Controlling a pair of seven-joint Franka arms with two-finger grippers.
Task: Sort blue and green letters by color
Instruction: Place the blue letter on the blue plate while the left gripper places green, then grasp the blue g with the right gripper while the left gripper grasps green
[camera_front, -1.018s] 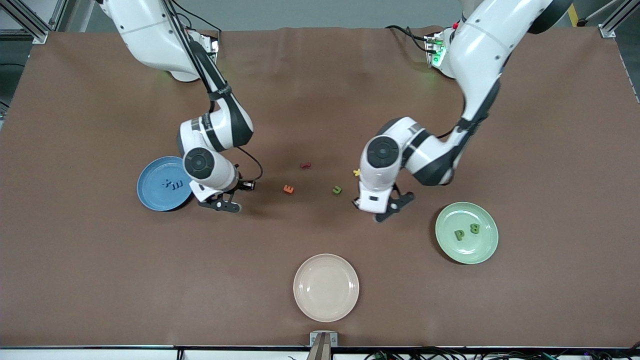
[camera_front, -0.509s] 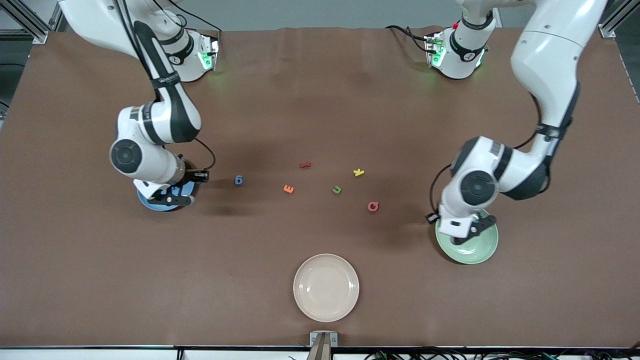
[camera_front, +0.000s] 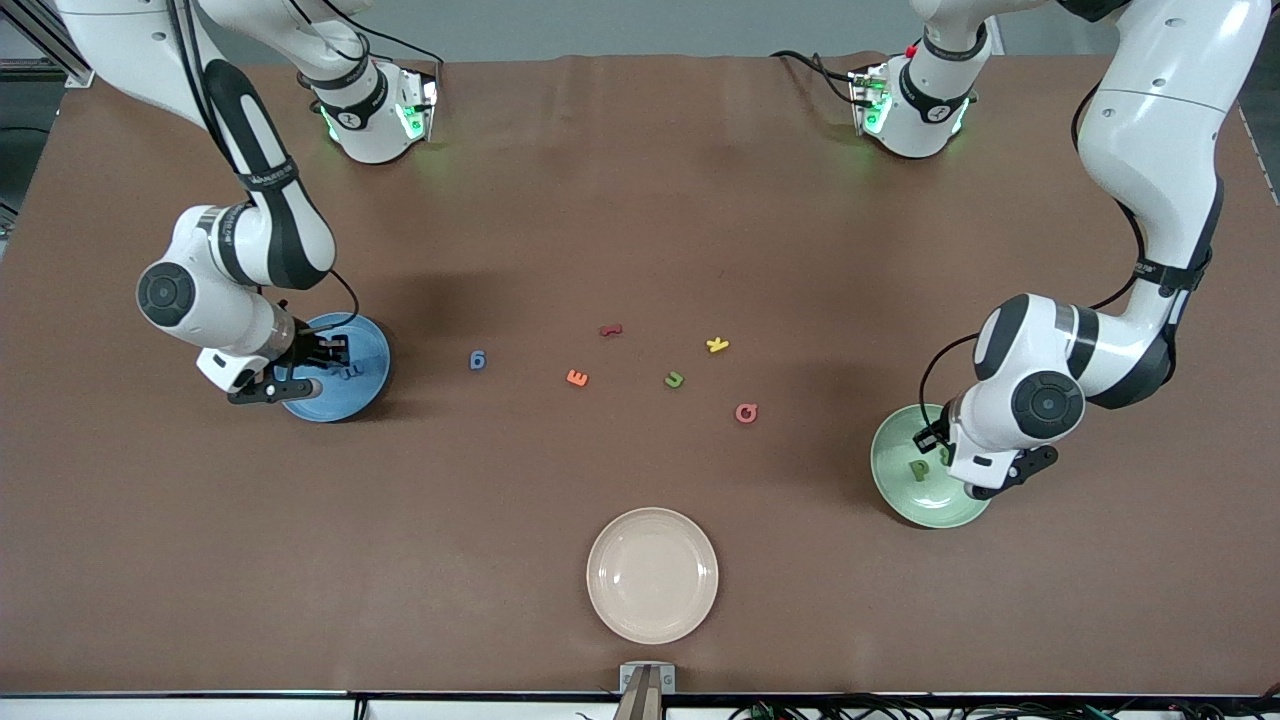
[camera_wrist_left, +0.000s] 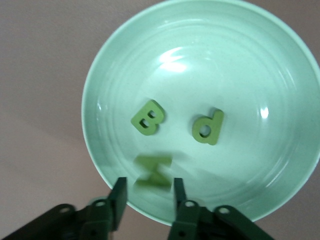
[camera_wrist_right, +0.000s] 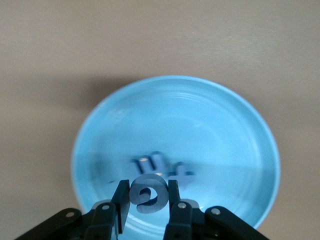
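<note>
My right gripper hangs over the blue plate, shut on a round blue letter held upright between its fingers. More blue letters lie on that plate. Over the green plate my left gripper stands open. Just past its fingertips, over the plate, shows a blurred green letter. On the same plate lie a green B and a green d. Loose on the table are a blue letter and a green U.
Red, orange, yellow and pink letters lie around the table's middle. A beige plate with nothing in it sits near the front camera's edge.
Both arms swung from the table's middle out to their plates, the right one carrying a blue letter. My left gripper opened and let a green letter go over the green plate.
</note>
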